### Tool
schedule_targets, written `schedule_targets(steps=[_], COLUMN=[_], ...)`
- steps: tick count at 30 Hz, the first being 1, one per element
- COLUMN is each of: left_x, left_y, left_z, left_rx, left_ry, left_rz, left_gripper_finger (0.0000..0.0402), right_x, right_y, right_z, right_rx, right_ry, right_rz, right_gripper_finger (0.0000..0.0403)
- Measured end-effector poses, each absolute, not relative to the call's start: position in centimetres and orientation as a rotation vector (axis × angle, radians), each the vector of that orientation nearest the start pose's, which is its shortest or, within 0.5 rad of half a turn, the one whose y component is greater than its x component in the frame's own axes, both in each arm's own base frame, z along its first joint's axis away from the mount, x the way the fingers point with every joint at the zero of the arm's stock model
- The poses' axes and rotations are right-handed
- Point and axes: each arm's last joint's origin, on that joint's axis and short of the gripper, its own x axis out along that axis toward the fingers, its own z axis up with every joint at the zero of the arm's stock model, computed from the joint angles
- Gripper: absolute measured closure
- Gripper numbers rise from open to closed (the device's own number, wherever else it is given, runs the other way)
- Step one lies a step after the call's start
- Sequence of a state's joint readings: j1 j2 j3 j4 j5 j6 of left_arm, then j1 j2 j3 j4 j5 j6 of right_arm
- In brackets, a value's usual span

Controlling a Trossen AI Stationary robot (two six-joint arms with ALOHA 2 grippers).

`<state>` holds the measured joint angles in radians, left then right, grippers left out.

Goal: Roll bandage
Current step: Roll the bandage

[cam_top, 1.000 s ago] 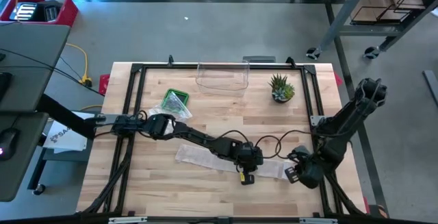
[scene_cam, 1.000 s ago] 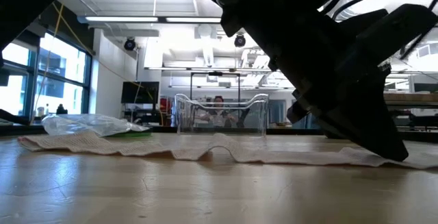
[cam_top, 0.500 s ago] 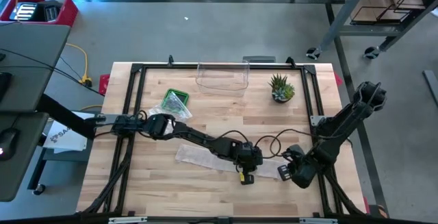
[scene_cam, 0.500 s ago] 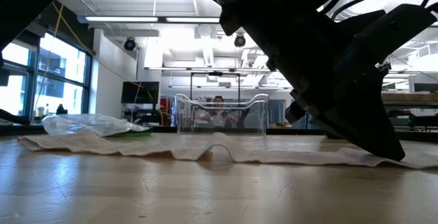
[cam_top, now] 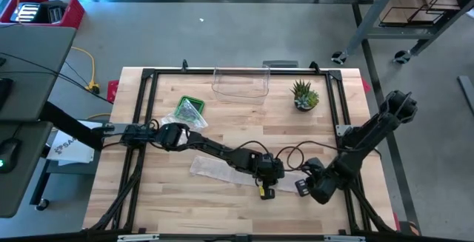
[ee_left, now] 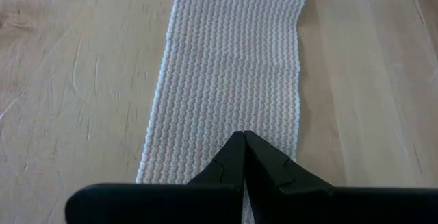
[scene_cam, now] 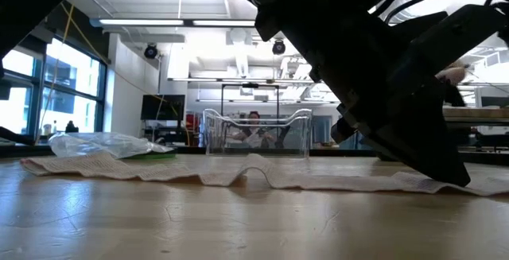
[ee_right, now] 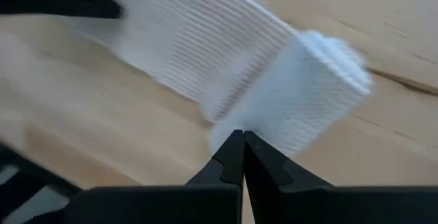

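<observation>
A white woven bandage (cam_top: 222, 171) lies as a long flat strip across the near half of the wooden table, with a small hump (scene_cam: 254, 164) in it. Its right end is wound into a short roll (ee_right: 304, 90). My left gripper (cam_top: 278, 179) is shut, its tips down on the flat strip a little left of the roll. Coming from the table's right, my right gripper (cam_top: 300, 186) is shut too, its tips at the roll's near side. My left gripper presses its shut fingertips (ee_left: 243, 142) down on the flat strip (ee_left: 233, 94), about mid-width, slanting down from the table's left and pointing along the strip. The strip lies flat on the table under them. My right gripper has its shut fingertips (ee_right: 241, 142) against the side of the roll (ee_right: 274, 125), coming steeply from above. The roll rests on the table, its loose strip running off toward my left gripper.
At the far edge stands a clear plastic bin (cam_top: 241, 83), with a small potted plant (cam_top: 304, 95) to its right. A green packet in clear wrap (cam_top: 189, 110) lies at the far left. A black rail frame (cam_top: 148, 75) runs round the table.
My right gripper has gone toward the table's left edge and slightly down, closer to my left gripper, staying shut. The bandage's free length at the right end has grown shorter as the roll moved left with it.
</observation>
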<state>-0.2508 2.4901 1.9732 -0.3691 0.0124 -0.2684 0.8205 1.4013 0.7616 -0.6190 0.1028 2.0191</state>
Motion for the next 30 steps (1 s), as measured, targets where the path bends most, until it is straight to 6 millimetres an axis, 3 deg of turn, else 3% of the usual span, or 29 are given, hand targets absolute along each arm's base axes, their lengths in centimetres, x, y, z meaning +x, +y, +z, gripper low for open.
schedule_targets(steps=[7,14,20,30], left_x=[51.7,51.7,51.8,51.9], left_y=[-13.3,-13.3,-13.0,-13.0], left_z=[12.0,12.0,12.0,12.0], left_rx=[-0.144,-0.146,-0.157,-0.192], left_ry=[0.908,0.908,0.909,0.896], left_rz=[-0.127,-0.126,-0.118,-0.105], left_gripper_finger=[0.0401,0.0401,0.0401,0.0401], right_x=[17.6,16.5,15.8,15.9], right_y=[17.2,16.5,16.1,16.2], right_z=[18.8,21.2,21.2,21.2], right_rx=[1.146,1.107,1.083,1.097], right_ry=[1.089,1.038,1.15,1.155], right_rz=[-0.578,-0.589,-0.616,-0.605], right_gripper_finger=[0.0403,0.0403,0.0403,0.0403])
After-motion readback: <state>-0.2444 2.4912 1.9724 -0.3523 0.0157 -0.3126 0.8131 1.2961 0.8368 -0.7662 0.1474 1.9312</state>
